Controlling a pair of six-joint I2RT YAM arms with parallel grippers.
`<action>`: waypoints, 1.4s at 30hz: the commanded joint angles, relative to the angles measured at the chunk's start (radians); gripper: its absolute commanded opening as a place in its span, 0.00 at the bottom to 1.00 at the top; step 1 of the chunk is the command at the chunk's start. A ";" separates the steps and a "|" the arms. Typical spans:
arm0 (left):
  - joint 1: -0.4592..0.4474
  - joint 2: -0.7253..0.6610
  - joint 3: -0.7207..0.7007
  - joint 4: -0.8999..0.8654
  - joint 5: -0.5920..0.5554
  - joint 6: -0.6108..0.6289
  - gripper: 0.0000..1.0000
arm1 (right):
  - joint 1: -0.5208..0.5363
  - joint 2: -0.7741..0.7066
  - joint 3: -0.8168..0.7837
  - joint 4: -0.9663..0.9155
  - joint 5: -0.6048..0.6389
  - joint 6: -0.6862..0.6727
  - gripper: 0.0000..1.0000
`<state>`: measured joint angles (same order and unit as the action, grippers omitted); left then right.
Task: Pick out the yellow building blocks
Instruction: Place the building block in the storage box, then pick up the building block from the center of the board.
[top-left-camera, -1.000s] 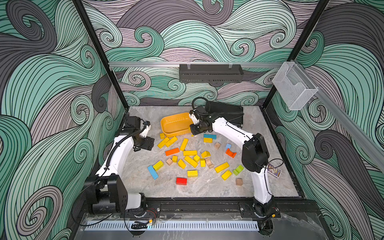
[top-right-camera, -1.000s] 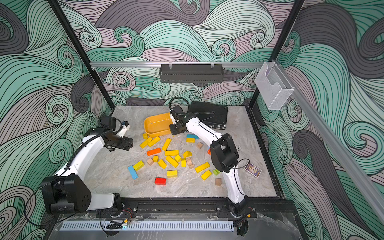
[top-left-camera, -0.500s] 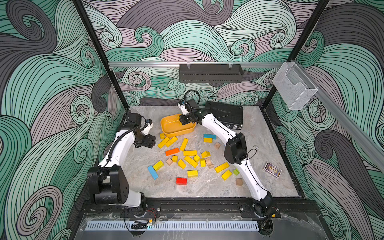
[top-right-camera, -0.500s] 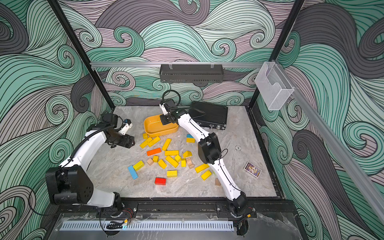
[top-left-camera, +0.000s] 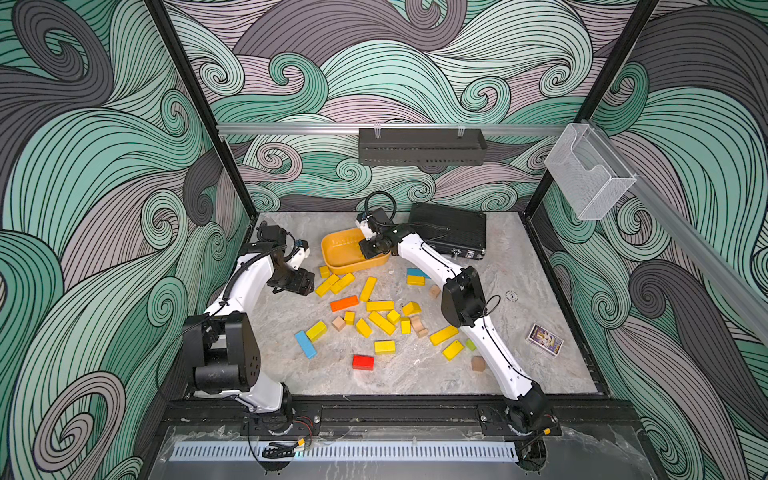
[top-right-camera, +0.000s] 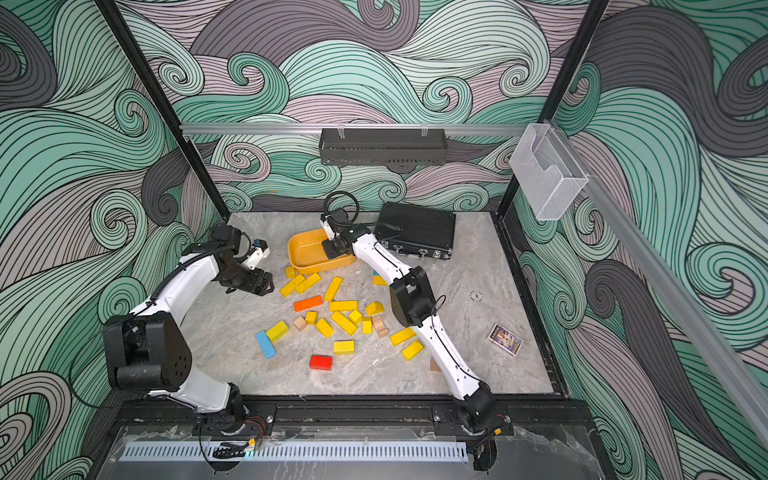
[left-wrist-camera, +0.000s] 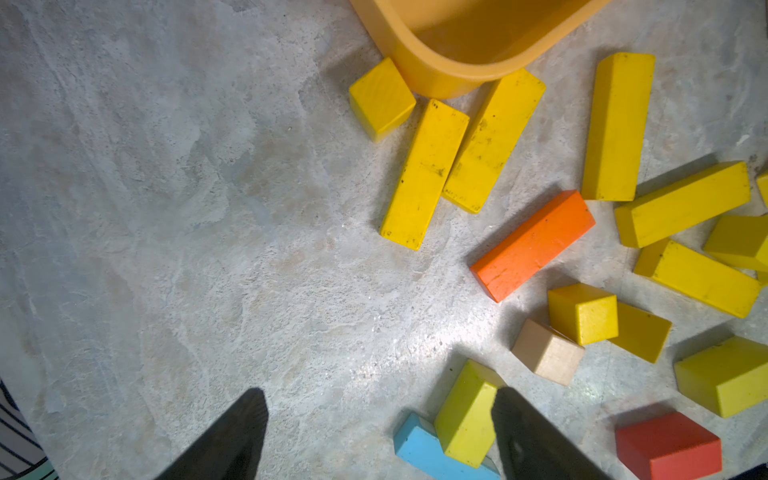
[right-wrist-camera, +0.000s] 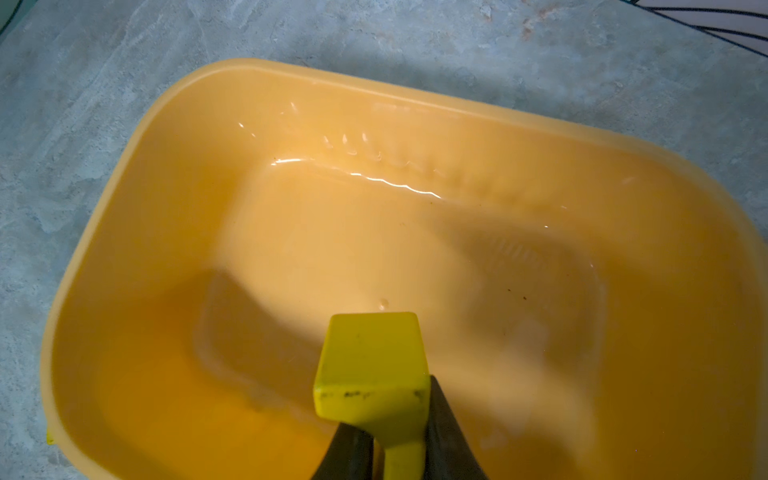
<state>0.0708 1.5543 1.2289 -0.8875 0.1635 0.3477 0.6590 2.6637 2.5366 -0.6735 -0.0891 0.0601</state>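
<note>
Several yellow building blocks lie scattered mid-table in both top views, among them long bars just in front of the orange-yellow tub. My right gripper hangs over the tub's inside, shut on one yellow block. No other block shows inside the tub. My left gripper stands open above bare table, left of the pile. In the left wrist view a yellow brick lies across a blue block beside one finger.
An orange bar, a red block, a blue block and plain wooden cubes are mixed into the pile. A black case lies at the back right, and a small card box lies at the right.
My right gripper has carried the yellow block from the tub's right edge to over its inside. My left gripper has edged slightly toward the pile, still open.
</note>
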 joint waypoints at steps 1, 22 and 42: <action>-0.008 0.027 0.017 0.020 0.021 -0.004 0.86 | -0.002 -0.027 -0.019 -0.016 0.025 -0.035 0.24; -0.104 0.333 0.206 0.124 -0.015 -0.057 0.74 | -0.009 -0.518 -0.445 -0.024 0.117 -0.038 0.37; -0.117 0.528 0.365 0.130 -0.025 0.159 0.65 | -0.011 -0.882 -0.919 -0.015 0.090 0.002 0.35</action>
<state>-0.0368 2.0563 1.5501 -0.7269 0.1143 0.4511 0.6521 1.8294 1.6253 -0.6903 -0.0067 0.0601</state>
